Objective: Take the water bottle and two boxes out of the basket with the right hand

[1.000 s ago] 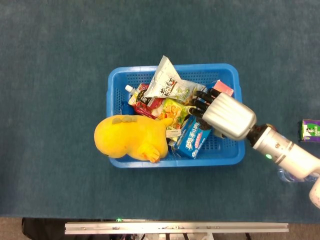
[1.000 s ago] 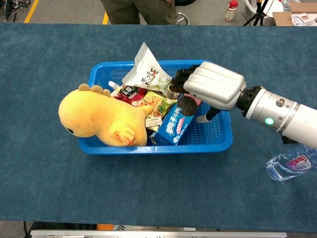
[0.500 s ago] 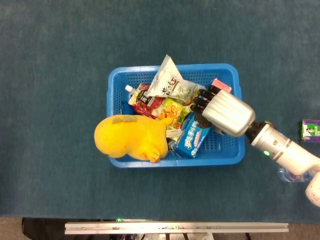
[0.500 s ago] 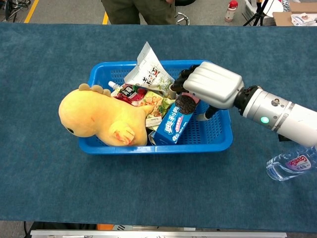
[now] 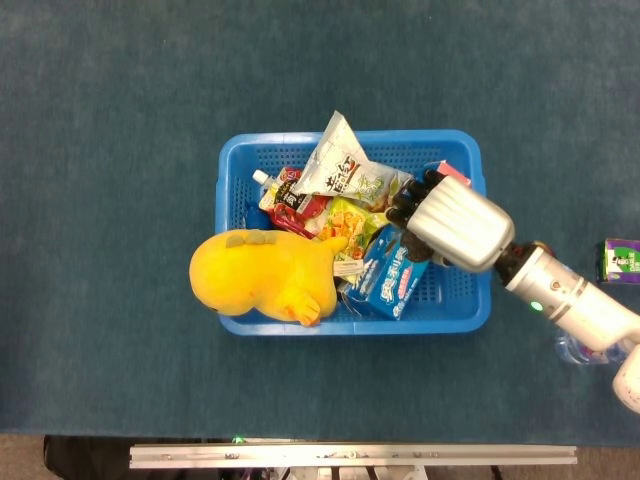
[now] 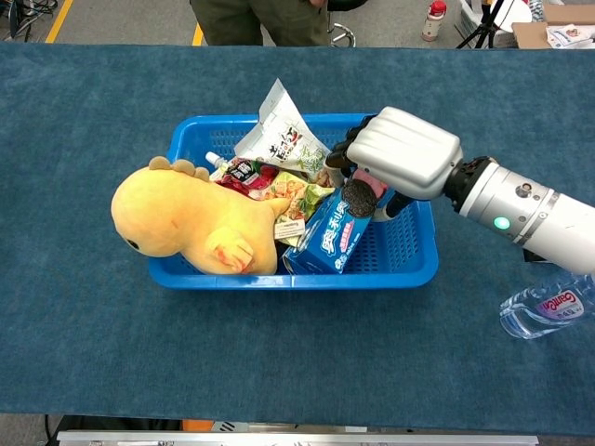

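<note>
My right hand reaches into the blue basket from the right. Its dark fingers curl over the upper end of a blue cookie box, with the thumb on the box's right side, so the hand grips that end. The box leans tilted against the basket's contents. The box's pink upper end lies mostly hidden under the hand. A clear water bottle lies on the table to the right of the basket. My left hand does not show.
A yellow plush dinosaur fills the basket's left side and hangs over its rim. Snack bags and a red pouch lie in the middle. A small purple carton stands at the right edge of the blue cloth.
My right hand has shifted slightly right. The blue cookie box's upper end moved with it, and the basket slid a little to the right.
</note>
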